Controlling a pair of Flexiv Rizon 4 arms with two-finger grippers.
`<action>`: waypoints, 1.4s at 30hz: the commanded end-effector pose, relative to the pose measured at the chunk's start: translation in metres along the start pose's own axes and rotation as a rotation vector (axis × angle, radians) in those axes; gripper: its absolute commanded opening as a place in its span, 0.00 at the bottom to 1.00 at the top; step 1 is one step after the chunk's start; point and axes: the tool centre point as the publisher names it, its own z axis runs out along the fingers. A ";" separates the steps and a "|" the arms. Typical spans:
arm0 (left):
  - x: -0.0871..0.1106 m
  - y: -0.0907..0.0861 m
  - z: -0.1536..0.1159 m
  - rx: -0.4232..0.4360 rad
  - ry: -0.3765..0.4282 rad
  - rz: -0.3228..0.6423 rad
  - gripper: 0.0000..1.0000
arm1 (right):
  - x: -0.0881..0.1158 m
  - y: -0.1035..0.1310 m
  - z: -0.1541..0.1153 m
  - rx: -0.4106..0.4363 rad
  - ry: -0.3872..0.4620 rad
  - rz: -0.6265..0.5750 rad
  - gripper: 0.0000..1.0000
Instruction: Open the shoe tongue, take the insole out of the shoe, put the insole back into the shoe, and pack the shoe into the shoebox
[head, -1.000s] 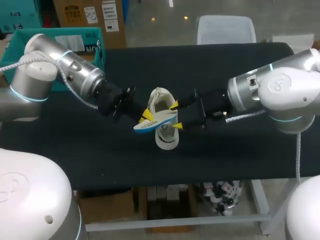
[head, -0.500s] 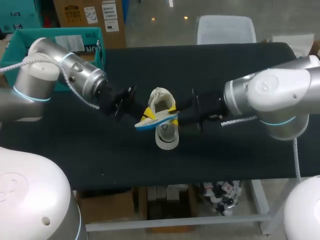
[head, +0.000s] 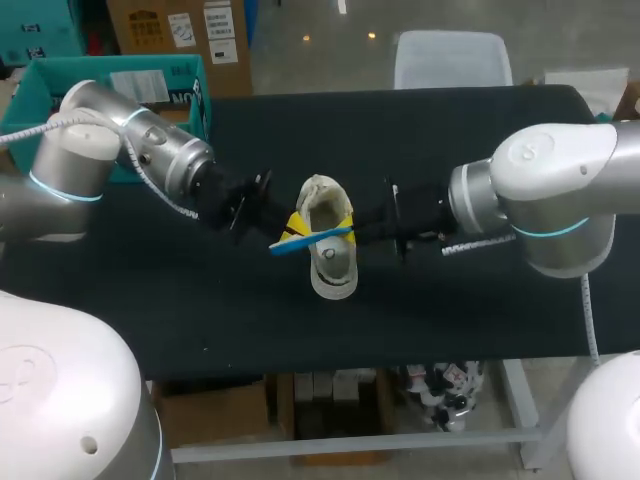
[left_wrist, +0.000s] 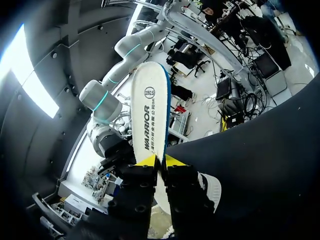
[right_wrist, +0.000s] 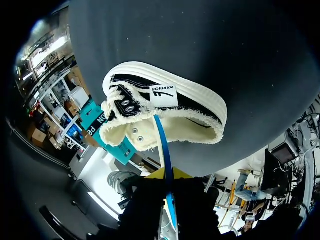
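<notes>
Head view: left gripper (head: 292, 228) and right gripper (head: 349, 222) both clamp white blue-edged insole (head: 312, 238) over cream canvas shoe (head: 333, 272), likely for handover.

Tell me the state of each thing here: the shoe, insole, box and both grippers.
insole: out of the shoe, held above it.
shoe: upright on the table, ungripped.
left gripper: shut on the insole.
right gripper: shut on the insole's other end.
shoebox: at the far left, shoe not in it.
</notes>
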 end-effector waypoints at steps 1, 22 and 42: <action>0.002 0.001 -0.002 -0.023 0.009 -0.007 0.95 | -0.001 0.003 -0.002 0.029 0.018 -0.007 0.00; 0.006 0.035 0.000 -0.138 -0.242 -0.165 0.44 | 0.000 -0.003 -0.004 0.056 0.100 -0.053 0.00; 0.007 0.041 0.002 -0.129 -0.285 -0.205 0.14 | 0.000 0.002 0.004 0.091 0.114 -0.065 0.00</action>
